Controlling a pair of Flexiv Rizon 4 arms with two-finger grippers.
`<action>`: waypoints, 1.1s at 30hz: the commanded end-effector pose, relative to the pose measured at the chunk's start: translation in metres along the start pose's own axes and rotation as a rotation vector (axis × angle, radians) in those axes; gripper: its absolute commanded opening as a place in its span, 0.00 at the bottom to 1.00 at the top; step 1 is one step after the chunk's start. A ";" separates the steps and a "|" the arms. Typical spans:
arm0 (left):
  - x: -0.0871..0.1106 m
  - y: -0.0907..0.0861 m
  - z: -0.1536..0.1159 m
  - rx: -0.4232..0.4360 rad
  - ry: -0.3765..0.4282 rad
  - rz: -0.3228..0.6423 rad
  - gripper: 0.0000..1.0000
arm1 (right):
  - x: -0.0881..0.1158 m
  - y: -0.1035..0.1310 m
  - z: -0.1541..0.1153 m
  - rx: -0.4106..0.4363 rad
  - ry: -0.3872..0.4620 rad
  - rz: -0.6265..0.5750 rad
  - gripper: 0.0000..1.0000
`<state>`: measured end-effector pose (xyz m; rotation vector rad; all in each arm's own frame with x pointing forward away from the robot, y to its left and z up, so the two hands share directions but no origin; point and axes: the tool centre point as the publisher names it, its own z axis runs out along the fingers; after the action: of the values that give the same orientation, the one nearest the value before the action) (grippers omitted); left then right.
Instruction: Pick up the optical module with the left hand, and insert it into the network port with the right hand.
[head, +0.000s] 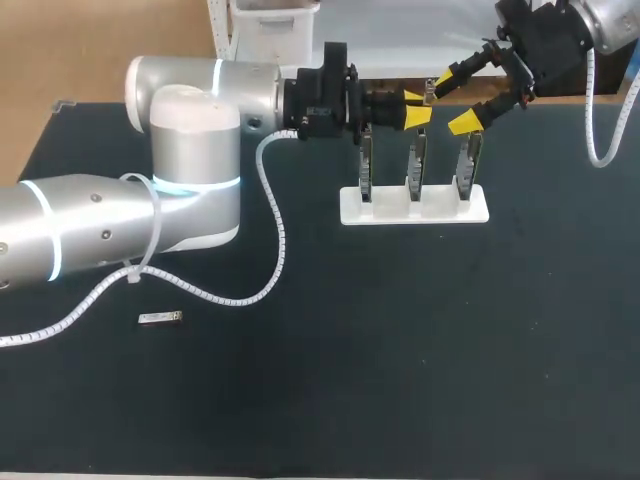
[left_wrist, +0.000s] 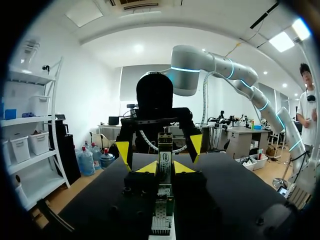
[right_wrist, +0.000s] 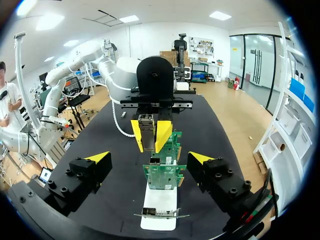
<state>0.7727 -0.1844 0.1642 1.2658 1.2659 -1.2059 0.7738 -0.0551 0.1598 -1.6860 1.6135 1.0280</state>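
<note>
At the far side of the surface (head: 400, 350): a white stand (head: 440, 208) holds three green network cards (head: 415, 165) upright in a row, each in its own slot.
Left arm: comes in from the left and lies across the surface, with its wrist level above the stand.
Left claw (head: 416, 108): its yellow tips are drawn close together and pinch the optical module from two sides, just above the top edges of the cards.
Optical module (right_wrist: 146, 127): a small silver block held between the left claw's tips, clear of the surface. Whether it touches a card cannot be told.
Right arm: enters from the far right corner.
Right claw (head: 456, 100): its jaws stand wide apart and grip nothing. It faces the left claw over the stand, close to it but not touching the module.
Cards in the right wrist view: they run in a line under and ahead of the spread right fingers, toward the left claw.
Near left of the surface: a small silver oblong part (head: 160, 318) lies flat beside the left arm's white cable, well apart from the stand.
</note>
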 end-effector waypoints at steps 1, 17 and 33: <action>0.002 0.000 0.001 -0.003 -0.001 -0.002 0.00 | 0.000 -0.001 0.000 -0.002 -0.001 0.000 1.00; 0.006 0.002 0.002 -0.012 -0.004 -0.027 0.00 | 0.000 -0.001 0.000 -0.002 -0.001 0.000 1.00; 0.006 0.002 0.002 -0.012 -0.004 -0.027 0.00 | -0.019 -0.005 -0.008 0.071 -0.057 0.008 1.00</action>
<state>0.7743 -0.1858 0.1584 1.2433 1.2906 -1.2191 0.7847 -0.0490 0.1784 -1.5961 1.6058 1.0054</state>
